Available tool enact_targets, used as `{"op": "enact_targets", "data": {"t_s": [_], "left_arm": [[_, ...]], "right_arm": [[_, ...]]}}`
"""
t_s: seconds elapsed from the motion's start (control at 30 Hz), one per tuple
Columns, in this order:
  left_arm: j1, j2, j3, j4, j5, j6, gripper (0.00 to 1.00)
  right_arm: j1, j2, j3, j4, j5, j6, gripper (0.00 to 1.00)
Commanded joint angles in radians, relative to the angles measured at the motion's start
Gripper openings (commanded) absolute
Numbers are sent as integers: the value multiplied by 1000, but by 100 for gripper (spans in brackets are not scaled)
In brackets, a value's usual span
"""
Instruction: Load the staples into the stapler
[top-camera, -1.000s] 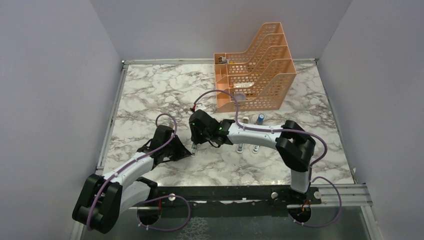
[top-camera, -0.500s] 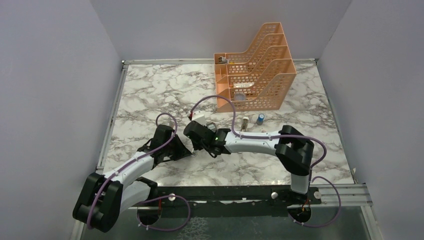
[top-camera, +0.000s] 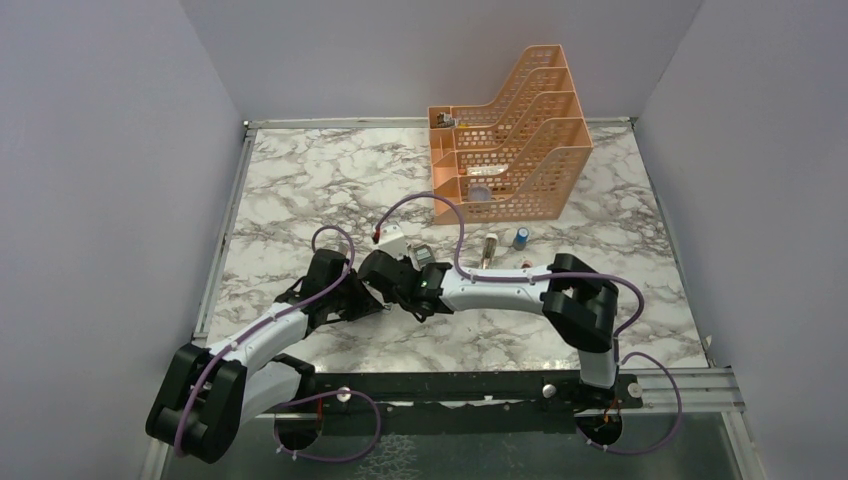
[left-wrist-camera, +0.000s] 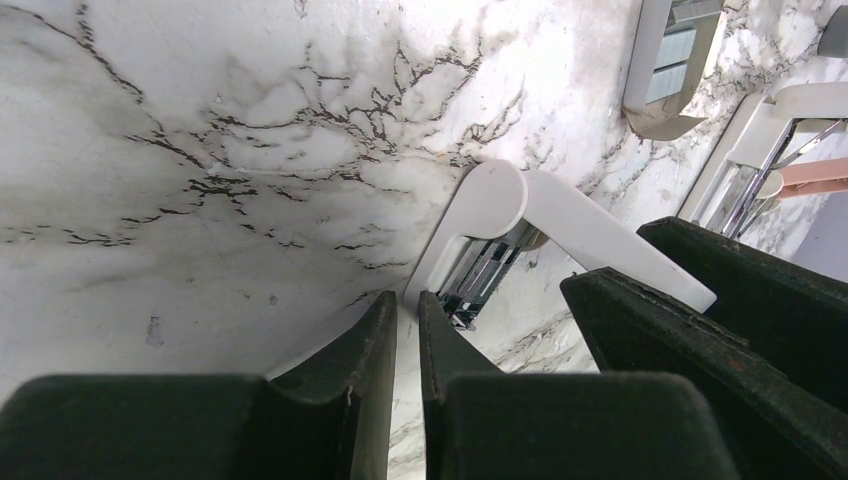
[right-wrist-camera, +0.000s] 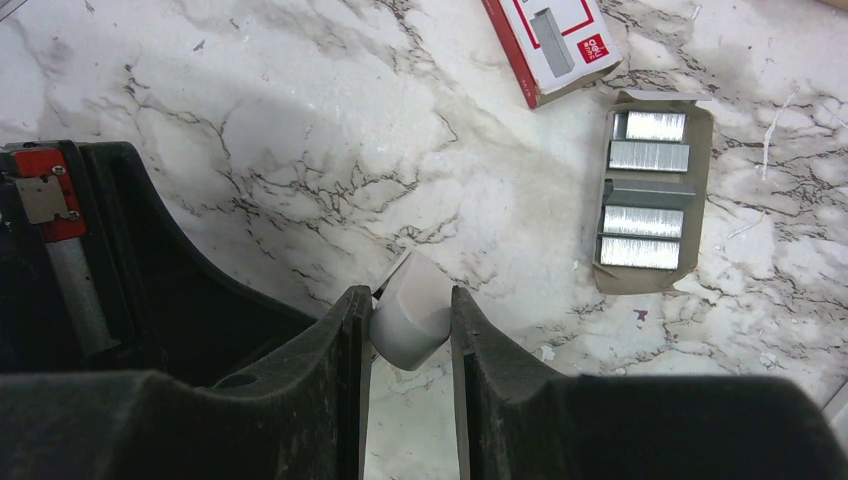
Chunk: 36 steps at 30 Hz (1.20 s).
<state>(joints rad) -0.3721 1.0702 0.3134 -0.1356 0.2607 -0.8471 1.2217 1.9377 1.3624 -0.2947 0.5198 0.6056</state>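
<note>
Status: opening stage only; no staple loaded yet.

- Stapler (left-wrist-camera: 520, 200): white, lying on the marble counter (top-camera: 300, 190) between the two arms. Its top arm is swung up off the base, and the metal channel (left-wrist-camera: 490, 272) beneath it is exposed. I see no strip in the channel, though the left wrist view shows only a short stretch of it.
- Left fingers (left-wrist-camera: 375, 340): nearly pressed together, and they appear to pinch the thin white edge of the stapler's base, pinning it down. The sliver between them is hard to tell from the counter.
- Right fingers (right-wrist-camera: 340, 350): closed on the rounded white end of the stapler's top arm, which sits squarely between the two pads.
- Staples (right-wrist-camera: 648, 155): five grey strips lying in their grey tray (right-wrist-camera: 702, 125) on the counter, well apart from the stapler on its far side. None is lifted or displaced.
- Red box (right-wrist-camera: 550, 35): lies just beyond the tray, with its white label facing up.

Done: stapler held and opened.

Left to do: free one set of fingers, pick a strip from the tray, lay it in the channel, then swing the top arm down until shut. Judgement: less than halfway, since the fine part, gripping a thin strip, has not begun.
</note>
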Motion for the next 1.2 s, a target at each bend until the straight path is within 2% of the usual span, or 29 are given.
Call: {"op": "enact_targets", "data": {"t_s": [0.0,0.3,0.57,0.93,1.17], "left_arm": [[7,30,-10,-24,-98,34,14],[7,20,-7,-24,-102,23,13],[7,2,-4,-12,-100,1,14],[7,9,-7,-5,-100,0,14],[7,-2,-2,-18,-103,4,14]], "right_arm": [[66,54,18,-60,-88,84,28],[82,48,-1,-71,-61,116,31],[84,22,-37,11,-124,56,38],[91,32,-22,-6,-128,38,41],[91,-10,-36,-1,-146,38,49]]}}
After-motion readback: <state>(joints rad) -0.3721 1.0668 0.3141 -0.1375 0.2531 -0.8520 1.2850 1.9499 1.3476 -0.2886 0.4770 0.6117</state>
